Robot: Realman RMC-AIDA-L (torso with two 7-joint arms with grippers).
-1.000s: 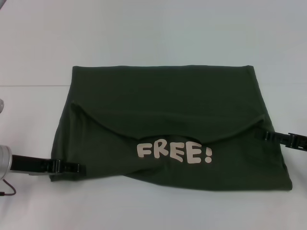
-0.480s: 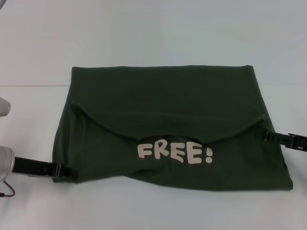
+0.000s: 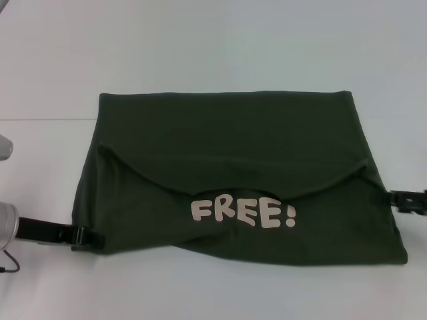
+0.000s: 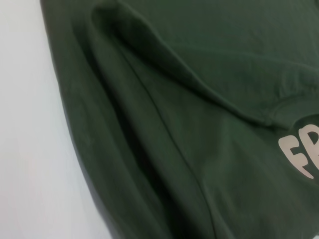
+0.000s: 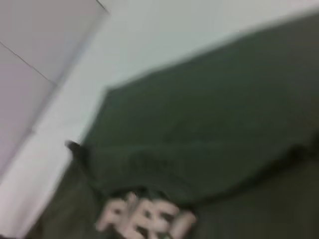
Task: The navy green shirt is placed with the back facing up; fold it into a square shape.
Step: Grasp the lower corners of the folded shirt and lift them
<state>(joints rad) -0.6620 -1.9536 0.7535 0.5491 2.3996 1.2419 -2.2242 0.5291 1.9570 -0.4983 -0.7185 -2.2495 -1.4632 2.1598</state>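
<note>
A plain white table [image 3: 213, 47] fills the head view, with a faint seam running across it level with the upper part of the cloth; in the right wrist view a paler panel with thin lines borders the tabletop.

The navy green shirt [image 3: 233, 153] lies flat in the middle of the table, folded into a wide rectangle. The left gripper [image 3: 90, 237] sits low at the shirt's near left corner, its black tip just at the cloth's edge; whether its fingers are parted or closed, or whether they touch the fabric, cannot be told. The right gripper [image 3: 408, 199] is at the shirt's right edge, roughly level with the lettering, just beside the hem and partly cut off by the frame; its finger state cannot be told either.

The shirt is dark olive green. Its far portion is smooth, while one wide fold with a curved edge sags across the shirt from side to side. Below that edge, pale pink block lettering [image 3: 242, 213] reads "FREE!". The left wrist view shows long soft creases along the side.
</note>
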